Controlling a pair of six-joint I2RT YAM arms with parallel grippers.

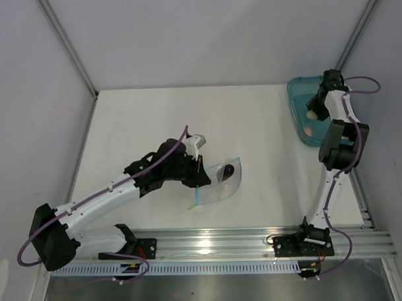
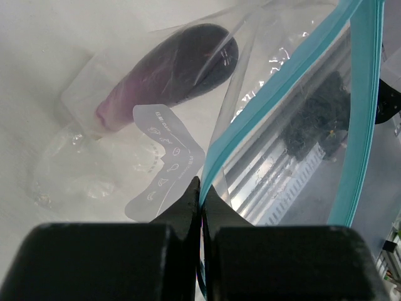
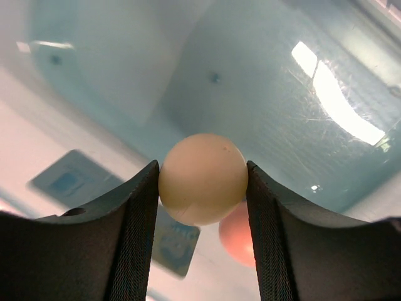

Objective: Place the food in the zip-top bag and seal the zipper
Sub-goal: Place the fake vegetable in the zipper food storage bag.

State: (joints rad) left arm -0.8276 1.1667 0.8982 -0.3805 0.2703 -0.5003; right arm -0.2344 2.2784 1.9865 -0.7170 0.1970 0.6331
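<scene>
The clear zip-top bag (image 1: 223, 181) lies at the table's middle front, with the dark purple piece (image 1: 223, 172) inside it. In the left wrist view the purple piece (image 2: 175, 69) lies behind the bag's white label (image 2: 164, 160). My left gripper (image 1: 199, 169) is shut on the teal-blue zipper strip (image 2: 276, 94) at the bag's mouth, holding it up. My right gripper (image 1: 316, 104) is over the teal tray (image 1: 298, 93), shut on the pale cream ball (image 3: 203, 178). A peach-pink piece (image 3: 237, 233) lies in the tray below it, also seen from the top (image 1: 308, 130).
The teal tray stands at the back right by the wall. An aluminium rail (image 1: 217, 246) runs along the near table edge. Grey walls close the table at the left, back and right.
</scene>
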